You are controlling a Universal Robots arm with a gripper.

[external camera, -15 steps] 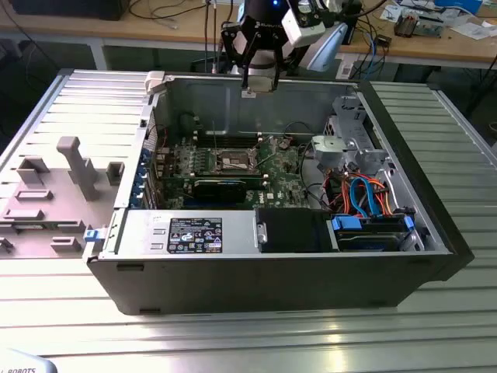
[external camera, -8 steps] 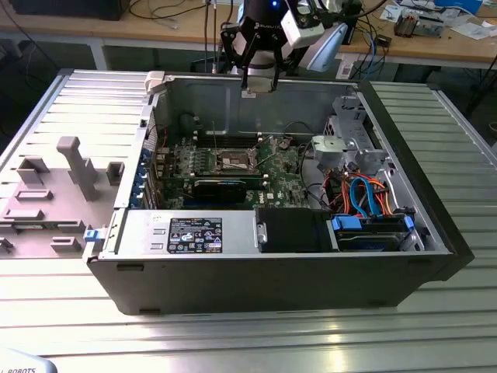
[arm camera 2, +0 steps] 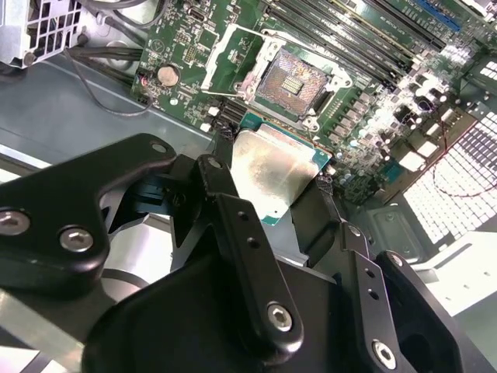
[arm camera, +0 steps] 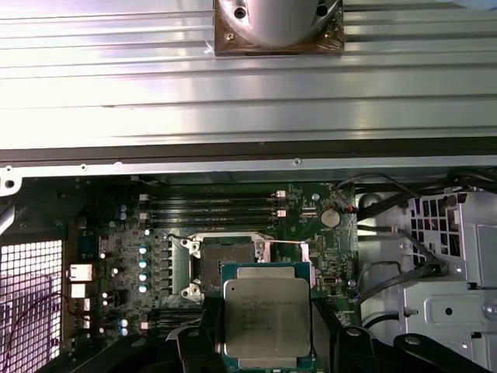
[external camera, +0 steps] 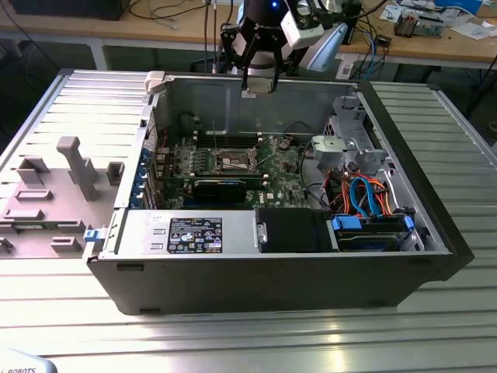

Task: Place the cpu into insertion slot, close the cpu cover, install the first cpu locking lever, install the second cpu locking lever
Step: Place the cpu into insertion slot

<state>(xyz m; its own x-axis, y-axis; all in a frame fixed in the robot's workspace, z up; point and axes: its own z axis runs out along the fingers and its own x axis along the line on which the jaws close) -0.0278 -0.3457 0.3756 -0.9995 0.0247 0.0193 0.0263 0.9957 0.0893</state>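
Right now your gripper [external camera: 258, 85] is clamping the cpu [arm camera 2: 272, 175] by two opposite edges, its silvery top showing in both wrist views. You are hovering it over the open computer case [external camera: 194, 101], at about 12 o'clock from the insertion slot [external camera: 233, 161] in the exterior view.

I see the cpu [arm camera: 268, 315] topped in dull, brushed silvery metal; the end effector [arm camera 2: 275, 165] is matt black; the tabletop [external camera: 233, 342] is ribbed, shiny metal.
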